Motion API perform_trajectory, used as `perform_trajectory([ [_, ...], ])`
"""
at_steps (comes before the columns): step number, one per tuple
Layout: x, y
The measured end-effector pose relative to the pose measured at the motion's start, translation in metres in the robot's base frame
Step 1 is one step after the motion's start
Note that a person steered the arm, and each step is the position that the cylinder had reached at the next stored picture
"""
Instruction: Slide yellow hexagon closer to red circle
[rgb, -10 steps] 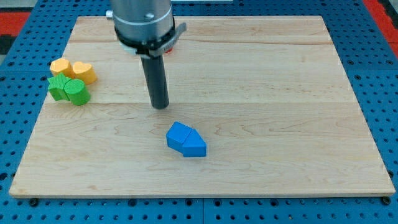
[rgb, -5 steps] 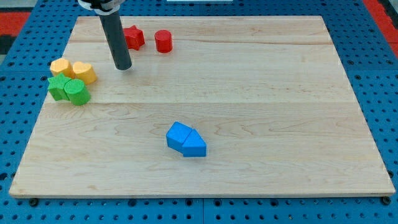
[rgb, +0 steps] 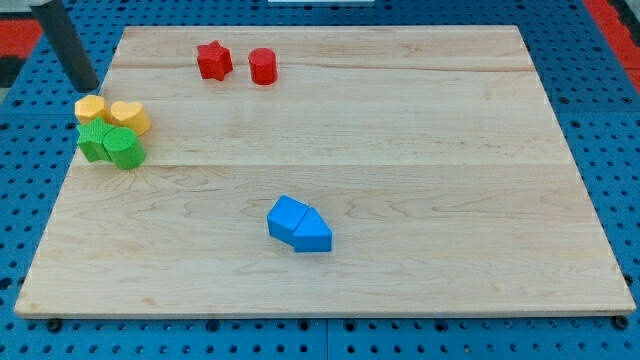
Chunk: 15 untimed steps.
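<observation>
Yellow hexagon (rgb: 90, 108) sits at counter's (rgb: 400, 180) left edge, touching yellow heart (rgb: 131, 116) on its right, green blocks (rgb: 110, 144) just below. Red circle (rgb: 262, 65) lies well apart, up and right, beside red star (rgb: 213, 60). My tip (rgb: 85, 86), no fingers, holding nothing, hovers just above-left of hexagon, so a push toward lower right first, heart blocks the line.

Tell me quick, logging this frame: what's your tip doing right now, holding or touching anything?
My tip: holds nothing; sits just above-left of the yellow hexagon, contact cannot be told, far left of the red circle.
</observation>
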<state>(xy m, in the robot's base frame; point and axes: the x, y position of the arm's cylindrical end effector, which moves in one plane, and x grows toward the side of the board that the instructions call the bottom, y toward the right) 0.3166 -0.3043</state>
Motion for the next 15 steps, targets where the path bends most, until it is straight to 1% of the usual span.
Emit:
perform_trajectory([
  [1, 0.018, 0.000],
  [2, 0.064, 0.002],
  [3, 0.087, 0.010],
  [5, 0.087, 0.138],
  [6, 0.087, 0.145],
  [8, 0.091, 0.139],
  [9, 0.087, 0.154],
  [10, 0.087, 0.189],
  [11, 0.087, 0.203],
  [13, 0.079, 0.203],
  [15, 0.033, 0.218],
])
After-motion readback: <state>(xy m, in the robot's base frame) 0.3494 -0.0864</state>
